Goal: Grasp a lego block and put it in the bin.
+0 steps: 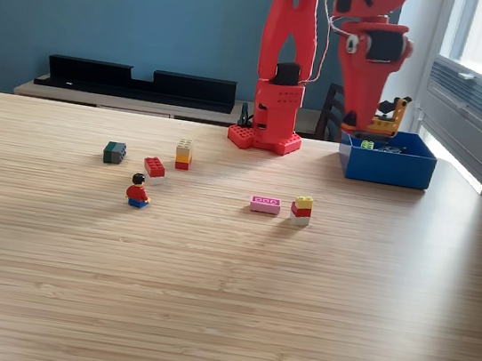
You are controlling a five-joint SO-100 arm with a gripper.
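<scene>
A: One wide table (224, 304) of pale wood grain takes up most of the exterior view, with a blue wall behind it and a window at the view's right.

B: And the arm?

A: The red arm (288, 52) rises from its studded base (265, 139) at the table's far edge, and bends over toward the view's right. Its tool (382, 120) hangs just above the bin (387, 165).

B: Where does the bin stand?

A: At the far right of the table in that view. It is blue, low-walled and open on top, with a small green piece (367, 144) and something dark showing over its rim.

B: How does the tool stand?

A: It is pinching a yellow and orange block (388, 118), which sits above the bin's near-left part and has not touched the contents.

B: What lies loose on the table?

A: Smaller things, all well apart from the bin. A red, yellow and white stack (301, 211) stands just beside a flat pink brick (265, 205) near the middle. Toward the view's left are a tan stack (184, 154), a red brick (154, 168), a dark green brick (115, 153), and a small figure (138, 191) in a red top.
</scene>
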